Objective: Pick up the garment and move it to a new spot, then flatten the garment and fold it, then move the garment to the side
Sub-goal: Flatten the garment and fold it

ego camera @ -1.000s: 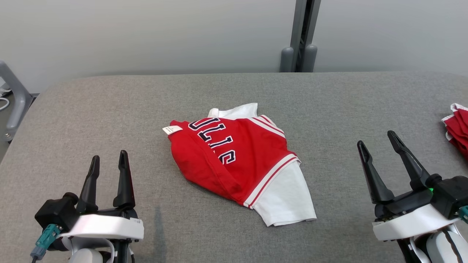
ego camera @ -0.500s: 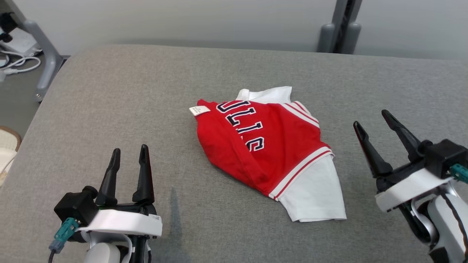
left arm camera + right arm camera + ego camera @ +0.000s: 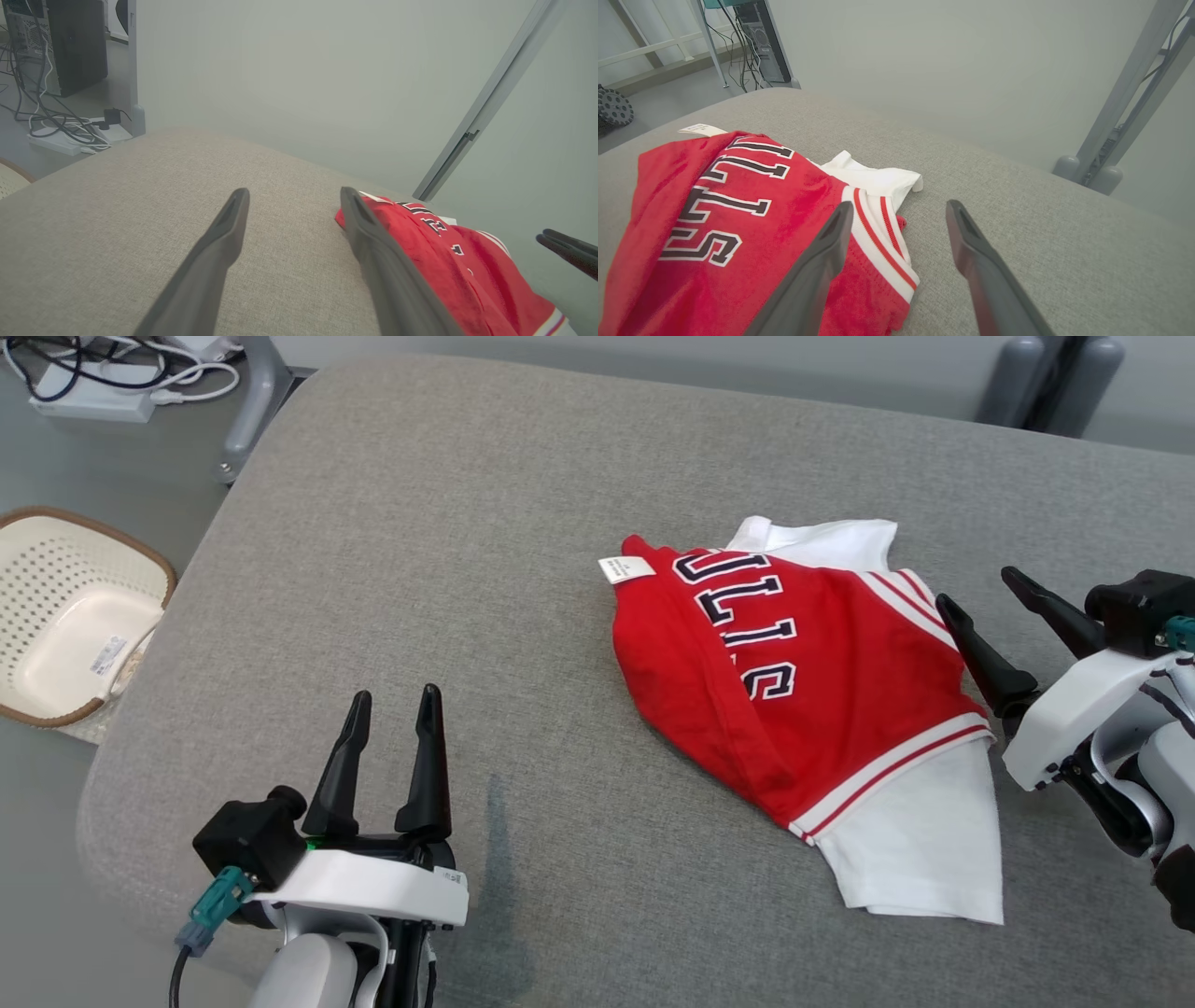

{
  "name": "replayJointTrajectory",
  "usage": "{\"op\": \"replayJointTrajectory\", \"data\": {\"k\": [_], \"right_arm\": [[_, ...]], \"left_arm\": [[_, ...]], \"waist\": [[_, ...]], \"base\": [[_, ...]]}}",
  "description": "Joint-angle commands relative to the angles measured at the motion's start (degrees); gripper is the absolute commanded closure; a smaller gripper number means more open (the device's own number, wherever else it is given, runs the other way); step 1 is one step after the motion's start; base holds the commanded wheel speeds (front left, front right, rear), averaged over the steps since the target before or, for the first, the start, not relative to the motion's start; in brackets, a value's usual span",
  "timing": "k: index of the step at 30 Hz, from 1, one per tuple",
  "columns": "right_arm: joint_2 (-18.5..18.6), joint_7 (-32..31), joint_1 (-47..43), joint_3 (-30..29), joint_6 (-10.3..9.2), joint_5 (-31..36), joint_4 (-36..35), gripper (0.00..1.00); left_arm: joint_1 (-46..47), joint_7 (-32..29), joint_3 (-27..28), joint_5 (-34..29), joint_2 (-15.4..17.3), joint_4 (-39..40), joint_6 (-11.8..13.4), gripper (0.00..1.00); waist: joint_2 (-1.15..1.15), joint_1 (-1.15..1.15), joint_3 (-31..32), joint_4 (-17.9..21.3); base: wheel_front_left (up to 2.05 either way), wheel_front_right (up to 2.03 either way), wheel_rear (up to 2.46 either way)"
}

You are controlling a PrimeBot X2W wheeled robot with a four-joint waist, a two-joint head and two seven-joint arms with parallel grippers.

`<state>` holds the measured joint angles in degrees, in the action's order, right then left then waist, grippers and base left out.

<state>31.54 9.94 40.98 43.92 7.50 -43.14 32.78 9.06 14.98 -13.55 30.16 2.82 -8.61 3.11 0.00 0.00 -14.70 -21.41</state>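
The garment (image 3: 794,691), a red jersey with white sleeves, striped trim, navy lettering and a small white tag, lies folded over on the grey padded table (image 3: 448,560), right of centre in the head view. My left gripper (image 3: 392,705) stands open near the table's front left, well apart from the garment. My right gripper (image 3: 980,588) is open at the garment's right edge, one fingertip over the striped trim. The left wrist view has the garment (image 3: 448,252) to the right of my left gripper (image 3: 294,196). In the right wrist view my right gripper (image 3: 899,207) hangs above the garment (image 3: 738,219) and its striped trim.
A cream perforated basket (image 3: 65,616) sits on the floor left of the table. Cables and a power strip (image 3: 121,373) lie on the floor at the far left. A grey post (image 3: 1055,383) stands behind the table's far right.
The head camera has turned left and down, so the whole scene slid right and the basket came into view. My right gripper now stands closer to the garment's right edge.
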Motion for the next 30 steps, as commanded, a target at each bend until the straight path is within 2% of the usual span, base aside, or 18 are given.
{"op": "replayJointTrajectory", "data": {"k": [1,11,12,13,14,24,30], "right_arm": [[0.34,-0.27,0.49,0.65,-0.02,-0.85,0.29,0.00],[3.72,-3.35,5.39,12.21,-0.02,-13.54,2.54,0.00],[3.72,-3.63,5.68,12.97,-0.02,-14.91,2.66,0.51],[3.82,-3.92,6.02,13.80,-0.02,-15.86,2.64,0.96],[4.14,-3.77,6.49,15.01,-0.02,-16.14,2.42,1.00],[6.20,3.46,9.17,21.44,-0.02,-18.64,2.91,1.00],[6.76,5.26,8.80,18.54,-0.02,-19.71,5.54,1.00]], "left_arm": [[1.14,0.25,-0.04,0.29,0.19,0.30,0.42,0.00],[0.42,0.25,-1.39,1.08,0.21,0.83,1.32,0.00],[0.42,0.25,-1.38,1.08,0.21,0.88,1.40,0.00],[0.47,0.25,-1.37,1.12,0.21,0.92,1.51,0.00],[0.54,0.25,-1.43,1.14,0.21,0.92,1.55,0.00],[1.05,0.26,-0.47,0.50,0.21,0.43,1.68,0.00],[0.75,0.26,0.67,-0.09,0.21,-0.10,0.92,0.00]], "waist": [[0.00,0.00,-0.94,-1.28],[0.00,0.00,-1.97,-3.45],[0.00,0.00,-2.03,-3.45],[0.00,0.00,-2.11,-3.42],[0.00,0.00,-2.17,-3.38],[0.00,0.00,-1.35,-0.34],[0.00,0.00,1.33,3.56]], "base": [[0.00,0.00,0.00],[0.00,0.00,0.00],[0.00,0.00,0.00],[0.00,0.00,0.00],[0.00,0.00,0.00],[0.00,0.00,0.00],[0.00,0.00,0.00]]}}
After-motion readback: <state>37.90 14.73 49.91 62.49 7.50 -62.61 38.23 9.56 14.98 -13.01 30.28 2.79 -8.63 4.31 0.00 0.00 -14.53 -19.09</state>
